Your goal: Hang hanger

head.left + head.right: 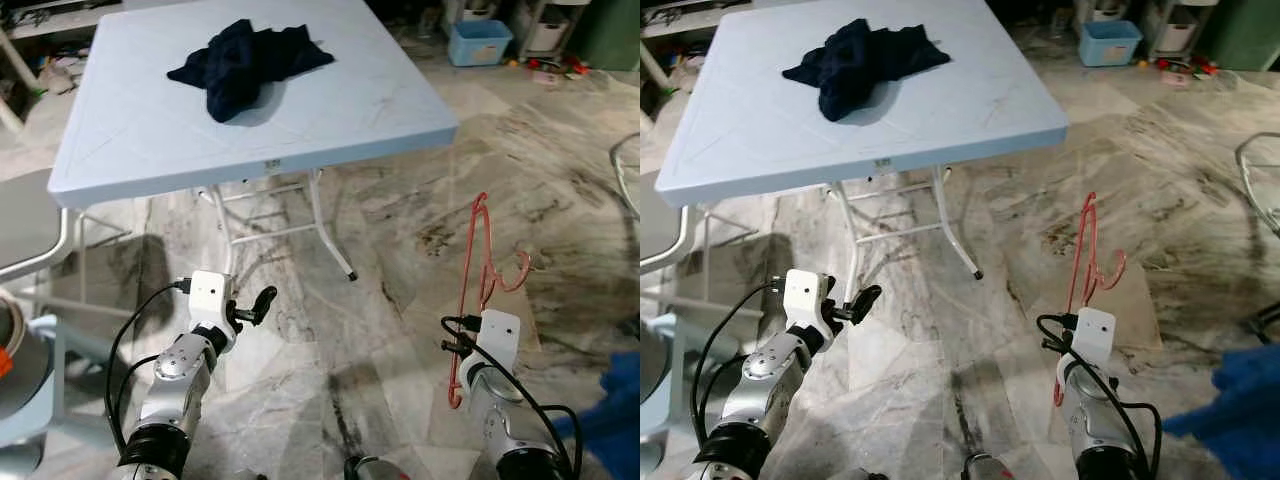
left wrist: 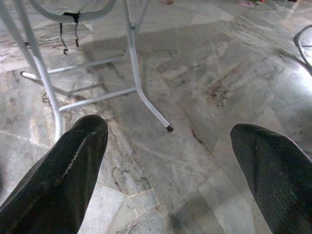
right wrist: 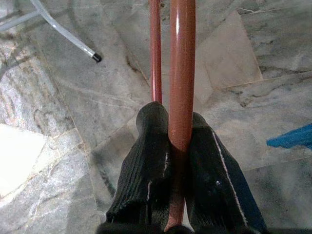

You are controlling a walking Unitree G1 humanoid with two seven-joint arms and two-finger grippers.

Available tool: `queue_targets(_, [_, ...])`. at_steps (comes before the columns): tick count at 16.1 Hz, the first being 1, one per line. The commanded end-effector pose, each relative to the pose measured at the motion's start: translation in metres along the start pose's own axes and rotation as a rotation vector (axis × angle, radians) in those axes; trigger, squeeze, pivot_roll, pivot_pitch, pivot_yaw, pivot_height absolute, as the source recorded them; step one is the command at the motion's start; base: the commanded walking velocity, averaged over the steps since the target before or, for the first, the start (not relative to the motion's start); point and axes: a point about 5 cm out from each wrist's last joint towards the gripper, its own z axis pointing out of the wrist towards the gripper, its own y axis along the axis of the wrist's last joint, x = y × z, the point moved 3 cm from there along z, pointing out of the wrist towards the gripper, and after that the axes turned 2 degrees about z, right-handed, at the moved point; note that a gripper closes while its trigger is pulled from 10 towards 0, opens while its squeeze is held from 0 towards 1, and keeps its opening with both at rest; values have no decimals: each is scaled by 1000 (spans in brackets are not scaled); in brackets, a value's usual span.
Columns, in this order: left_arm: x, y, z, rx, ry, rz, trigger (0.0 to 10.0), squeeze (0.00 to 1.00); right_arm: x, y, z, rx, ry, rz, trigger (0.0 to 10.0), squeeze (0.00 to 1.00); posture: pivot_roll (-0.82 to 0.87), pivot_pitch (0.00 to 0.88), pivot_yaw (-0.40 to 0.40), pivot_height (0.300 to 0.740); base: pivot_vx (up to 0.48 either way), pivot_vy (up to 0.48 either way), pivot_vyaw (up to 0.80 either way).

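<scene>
Head views, hanger (image 1: 478, 262): thin and reddish-pink, held up over the marble floor (image 1: 400, 330), well apart from the counter (image 1: 250, 110), hook curling off to one side
Head views, right hand (image 1: 462, 345): low on the robot's right, pinching the hanger near its bottom end
Head views, left hand (image 1: 262, 298): low on the robot's left, in front of the counter legs, holding nothing
Head views, counter: pale blue, with a dark cloth (image 1: 245, 62) bunched on top
Head views, place to hang: no rail or rod to be found, so nowhere to put the hook yet
Left wrist view, fingers (image 2: 63, 180): spread wide apart, bare floor and a counter leg (image 2: 146, 92) between them
Right wrist view, fingers (image 3: 146, 165): pressed together on one shiny red bar of the hanger (image 3: 182, 73), a second thinner bar running beside it
What could go wrong, slip: smooth shiny bar and a small pinch, so maybe a slide or a twist in the grip
What could go wrong, swing: long hanger held at one end, so a likely wobble while walking, maybe a bump on the counter edge or legs
What could go wrong, drop: a fall to the hard floor, then a hard pick-up of such a thin thing
</scene>
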Motion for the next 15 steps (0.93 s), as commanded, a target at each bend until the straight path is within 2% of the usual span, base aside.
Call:
queue_targets(1, [2, -5, -1, 35, -5, 6, 10000, 0, -1, -2, 0, 13, -10, 7, 10000, 0, -227, 102, 33, 740, 0, 300, -775])
queue_targets(4, [2, -4, 0, 44, -18, 12, 10000, 0, -4, -5, -1, 18, -22, 2, 10000, 0, -222, 105, 33, 740, 0, 351, -775])
queue_targets(7, [8, -4, 0, 45, -1, 17, 10000, 0, 2, -5, -1, 18, -7, 0, 10000, 0, -219, 105, 34, 740, 0, 421, -765])
queue_targets(13, [7, -2, 2, 40, -6, 21, 10000, 0, 3, -2, 1, 3, -7, 11, 10000, 0, -214, 99, 29, 740, 0, 424, 0])
queue_targets(15, [5, 0, 2, 23, -18, 31, 10000, 0, 3, 0, 2, 0, -8, 8, 10000, 0, -215, 99, 26, 740, 0, 126, 0])
